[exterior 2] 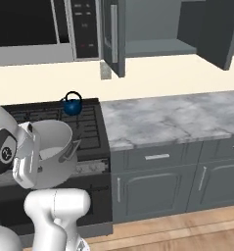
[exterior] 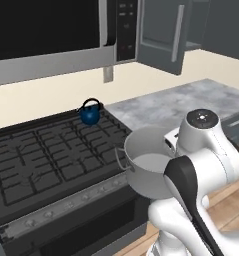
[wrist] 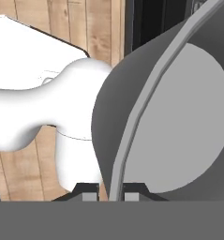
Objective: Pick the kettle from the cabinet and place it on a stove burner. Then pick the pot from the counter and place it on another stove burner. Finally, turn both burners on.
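Currently: tool (wrist: 110,194) closed on the rim of the pot (exterior: 146,167), one fingertip (wrist: 89,193) outside the wall, the other inside; pot held tilted in the air beside the stove's front right corner. Kettle (exterior: 90,113) upright on a rear right burner (exterior: 98,122). Cabinet (exterior 2: 152,29) door open above the worktop (exterior 2: 172,117)

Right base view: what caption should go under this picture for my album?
Robot's fingers clamp the grey pot by its rim, carrying it before the stove; blue kettle already sits on a back burner.
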